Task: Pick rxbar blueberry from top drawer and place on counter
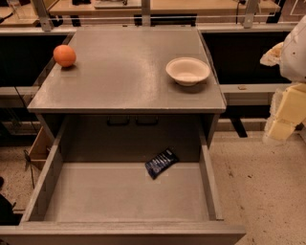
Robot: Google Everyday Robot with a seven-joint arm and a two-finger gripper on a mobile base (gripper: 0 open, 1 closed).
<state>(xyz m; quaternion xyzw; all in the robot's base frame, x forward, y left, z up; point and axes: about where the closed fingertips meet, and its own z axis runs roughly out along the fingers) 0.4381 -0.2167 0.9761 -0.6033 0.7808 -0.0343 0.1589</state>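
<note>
The rxbar blueberry (161,162), a small dark blue shiny bar, lies at an angle on the floor of the open top drawer (119,194), near its back right. The grey counter (124,67) is the cabinet's flat top above the drawer. My gripper (286,115) is at the right edge of the view, beside the cabinet's right side, level with the counter's front edge. It is well apart from the bar and holds nothing that I can see.
An orange round fruit (64,55) sits at the counter's left edge. A white bowl (188,71) sits at the counter's right. Pale wooden tabletops (158,5) and rails run behind the cabinet. Speckled floor (258,191) lies to the right of the drawer.
</note>
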